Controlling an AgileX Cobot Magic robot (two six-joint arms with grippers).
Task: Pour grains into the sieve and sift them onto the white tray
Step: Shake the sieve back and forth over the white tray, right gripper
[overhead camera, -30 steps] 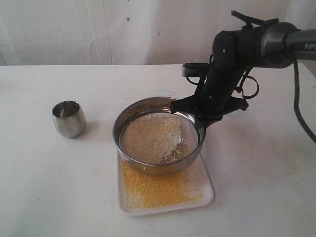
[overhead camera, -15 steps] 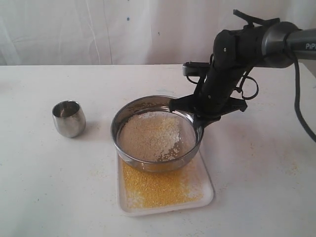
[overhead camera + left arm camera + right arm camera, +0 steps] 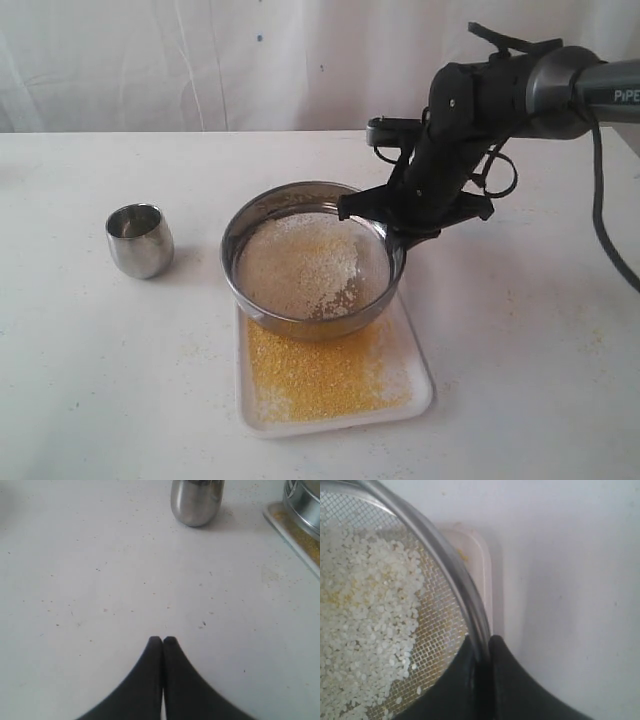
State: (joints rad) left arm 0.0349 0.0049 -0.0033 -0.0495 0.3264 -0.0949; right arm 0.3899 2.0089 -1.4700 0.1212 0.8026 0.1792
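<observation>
The sieve (image 3: 312, 260) hangs just above the white tray (image 3: 416, 375), held by its right rim in my right gripper (image 3: 398, 238), which is shut on it. Pale whitish grains (image 3: 300, 265) lie on the mesh, and golden-yellow meal (image 3: 320, 375) covers the tray below. In the right wrist view the sieve rim (image 3: 452, 565) runs between the fingers of my right gripper (image 3: 482, 642), with whitish grains (image 3: 365, 610) on the mesh and a tray corner (image 3: 482, 562) beyond. My left gripper (image 3: 162, 640) is shut on nothing over bare table.
A small rounded steel cup (image 3: 139, 239) stands upright left of the sieve, also seen in the left wrist view as the cup (image 3: 196, 501), with the tray edge (image 3: 292, 535) to one side. Stray granules dot the white table (image 3: 520, 350).
The right gripper has carried the sieve slightly left and away across the three frames, a shaking motion. More yellow meal shows on the tray. The cup has not moved.
</observation>
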